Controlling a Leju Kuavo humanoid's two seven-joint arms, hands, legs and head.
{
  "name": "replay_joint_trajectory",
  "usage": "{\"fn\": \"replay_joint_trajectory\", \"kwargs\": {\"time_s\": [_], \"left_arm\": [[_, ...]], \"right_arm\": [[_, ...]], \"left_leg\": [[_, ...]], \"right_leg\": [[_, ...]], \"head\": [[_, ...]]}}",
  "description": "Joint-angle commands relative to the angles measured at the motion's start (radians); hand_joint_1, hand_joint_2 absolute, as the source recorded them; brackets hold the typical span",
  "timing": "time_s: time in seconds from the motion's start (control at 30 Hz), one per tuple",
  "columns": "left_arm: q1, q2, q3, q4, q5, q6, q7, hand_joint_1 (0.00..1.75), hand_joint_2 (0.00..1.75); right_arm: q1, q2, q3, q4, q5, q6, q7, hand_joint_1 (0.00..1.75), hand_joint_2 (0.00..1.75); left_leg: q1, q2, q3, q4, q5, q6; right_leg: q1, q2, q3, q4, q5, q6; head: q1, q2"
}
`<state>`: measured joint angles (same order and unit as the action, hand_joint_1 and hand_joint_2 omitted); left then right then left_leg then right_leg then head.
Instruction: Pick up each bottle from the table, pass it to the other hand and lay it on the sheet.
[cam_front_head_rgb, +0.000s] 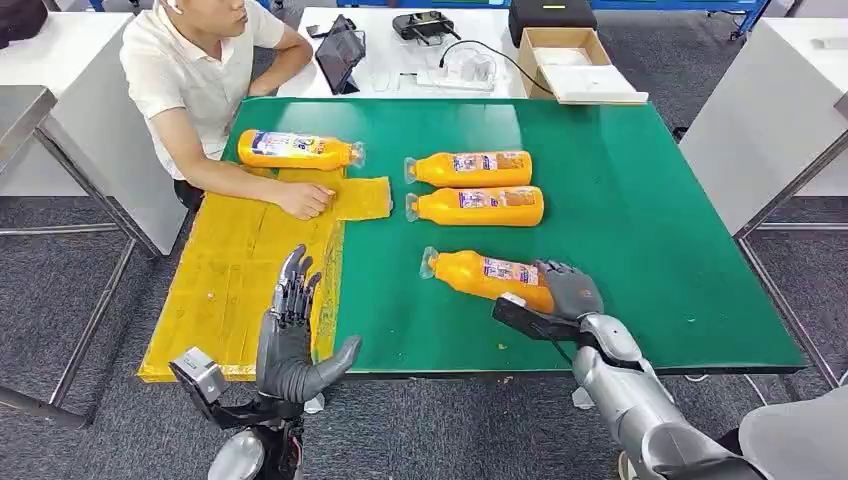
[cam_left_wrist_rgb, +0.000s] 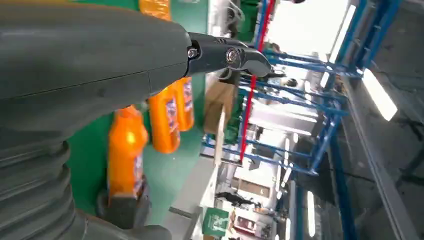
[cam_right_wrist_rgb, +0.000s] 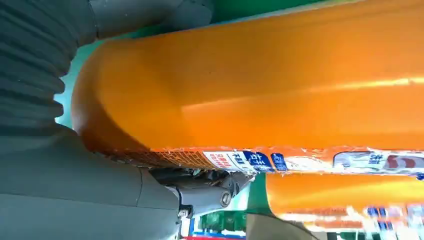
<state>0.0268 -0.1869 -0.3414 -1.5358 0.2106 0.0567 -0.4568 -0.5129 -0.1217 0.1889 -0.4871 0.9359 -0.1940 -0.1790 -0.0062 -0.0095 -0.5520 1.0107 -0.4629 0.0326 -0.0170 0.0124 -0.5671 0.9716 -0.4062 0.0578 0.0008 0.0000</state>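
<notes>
Fingers (cam_front_head_rgb: 570, 278) of the right hand (cam_front_head_rgb: 568, 290) wrap the base of the nearest bottle (cam_front_head_rgb: 490, 276), which lies on the green table (cam_front_head_rgb: 640, 200) near its front edge.
Over by the front-left corner the left hand (cam_front_head_rgb: 290, 340) hovers upright with its fingers released and spread, grasping nothing, well above the yellow sheet (cam_front_head_rgb: 230, 270). Two more bottles (cam_front_head_rgb: 472, 168) (cam_front_head_rgb: 478, 206) lie side by side mid-table, and a fourth bottle (cam_front_head_rgb: 296, 149) rests at the sheet's far end. A seated person (cam_front_head_rgb: 205, 70) presses a hand (cam_front_head_rgb: 303, 199) on the sheet.
</notes>
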Motion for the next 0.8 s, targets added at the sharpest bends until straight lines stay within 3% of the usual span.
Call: {"fn": "replay_joint_trajectory", "kwargs": {"time_s": [0.03, 0.17, 0.33, 0.53, 0.8], "left_arm": [[0.0, 0.016, -0.008, 0.098, 0.12, 0.084, 0.148, 0.0, 1.75], [0.0, 0.018, -0.018, 0.113, 0.228, 0.116, 0.174, 0.0, 1.75], [-0.007, 0.036, -0.052, 0.117, 0.281, 0.121, 0.192, 0.0, 1.75], [0.001, 0.057, -0.114, 0.063, 0.273, 0.069, 0.146, 0.0, 1.75], [0.013, 0.054, -0.137, 0.002, 0.242, 0.002, 0.123, 0.0, 1.75]], "right_arm": [[0.226, 0.073, -0.006, -0.305, -0.151, -0.128, -0.15, 1.75, 1.75], [0.285, 0.092, 0.051, -0.498, -0.248, -0.179, -0.194, 1.75, 1.75], [0.306, 0.1, 0.091, -0.601, -0.311, -0.206, -0.227, 1.75, 1.75], [0.28, 0.101, 0.139, -0.548, -0.3, -0.225, -0.229, 1.71, 1.75], [0.249, 0.153, 0.244, -0.52, -0.309, -0.151, -0.255, 1.73, 1.75]], "left_leg": [[0.002, 0.0, 0.001, -0.002, 0.0, -0.002], [0.002, 0.0, -0.004, -0.002, 0.001, -0.004], [0.002, 0.001, -0.014, 0.0, 0.001, -0.002], [0.002, 0.001, -0.016, -0.001, 0.0, -0.002], [0.001, 0.002, -0.019, 0.0, 0.001, -0.003]], "right_leg": [[0.002, -0.001, 0.002, -0.002, 0.0, -0.002], [0.002, -0.002, -0.004, -0.001, 0.0, -0.004], [0.001, 0.0, -0.014, 0.002, 0.0, -0.002], [0.001, -0.001, -0.014, 0.001, -0.001, -0.002], [0.001, 0.001, -0.018, 0.002, 0.0, -0.003]], "head": [[0.0, 0.0], [0.0, 0.0], [0.0, 0.0], [0.0, 0.0], [0.0, 0.0]]}}
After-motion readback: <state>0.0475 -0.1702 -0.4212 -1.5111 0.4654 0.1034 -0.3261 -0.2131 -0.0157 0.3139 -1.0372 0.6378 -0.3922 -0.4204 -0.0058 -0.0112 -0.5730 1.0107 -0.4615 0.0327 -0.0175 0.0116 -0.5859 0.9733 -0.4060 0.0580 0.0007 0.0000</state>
